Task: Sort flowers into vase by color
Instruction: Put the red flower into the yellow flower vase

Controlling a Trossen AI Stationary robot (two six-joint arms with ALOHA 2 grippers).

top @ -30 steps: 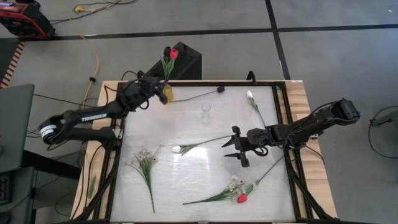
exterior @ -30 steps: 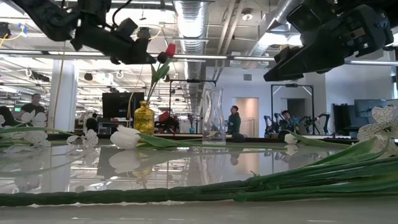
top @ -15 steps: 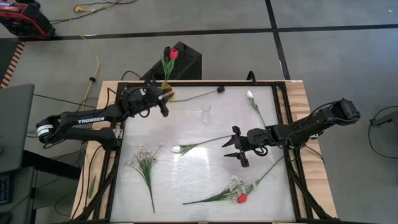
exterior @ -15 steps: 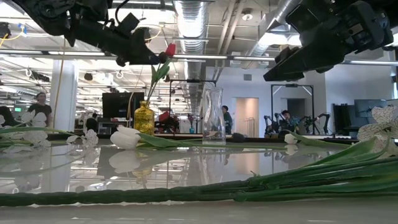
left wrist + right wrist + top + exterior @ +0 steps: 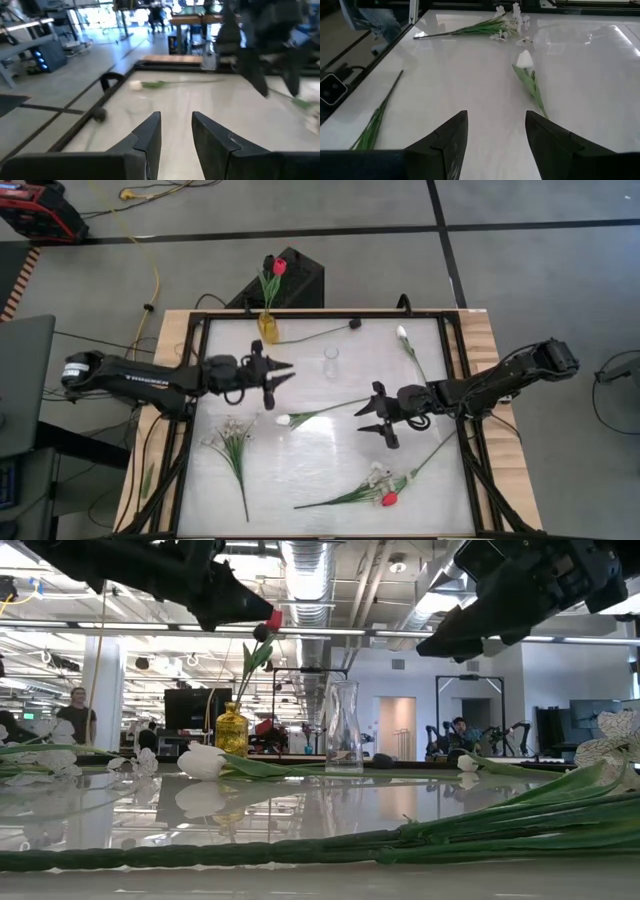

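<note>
A: What can't you read?
B: Left wrist view is motion-blurred; the white-headed flower [image 5: 137,85] is a smear, and the dark shape [image 5: 265,45] beyond can't be identified.
A: Low view?
B: Both arms cut off by the top edge. Foreground stems [image 5: 300,845] run off both sides, white blossoms showing at the right edge.

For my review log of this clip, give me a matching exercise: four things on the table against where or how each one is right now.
Things:
1. yellow vase
2. clear vase
3. white tulip
4. left gripper

States:
A. lying flat mid-table, in front of the right gripper
B. standing empty
C. holding a red flower
D. open, holding nothing, beside the clear vase

Pairs: 1-C, 2-B, 3-A, 4-D
</note>
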